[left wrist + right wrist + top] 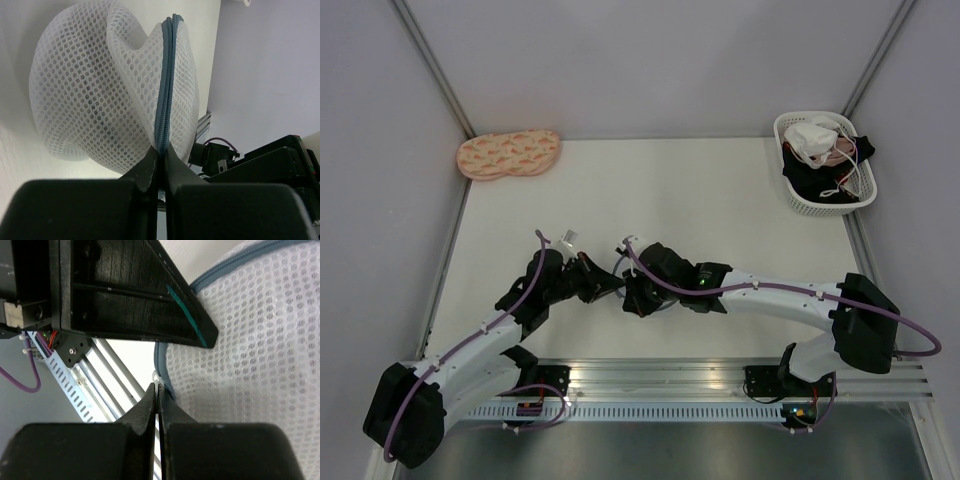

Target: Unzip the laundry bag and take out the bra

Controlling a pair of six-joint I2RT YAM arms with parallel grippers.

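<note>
The laundry bag (95,95) is a white mesh pouch with a blue-grey zipper seam (165,85), held up between my grippers. My left gripper (161,152) is shut on the zipper seam at the bag's near edge. My right gripper (158,386) is shut on the small white zipper pull (157,377) beside the bag's blue-grey rim; the bag's mesh (250,355) fills the right of that view. In the top view the two grippers (605,283) (632,295) meet tip to tip and hide the bag. The bra is hidden; only a dim grey shade shows through the mesh.
A peach patterned pad (508,154) lies at the far left against the wall. A white lattice basket (798,205) at the far right holds a white garment with pink straps and dark cloth. The aluminium rail (650,375) runs along the near edge.
</note>
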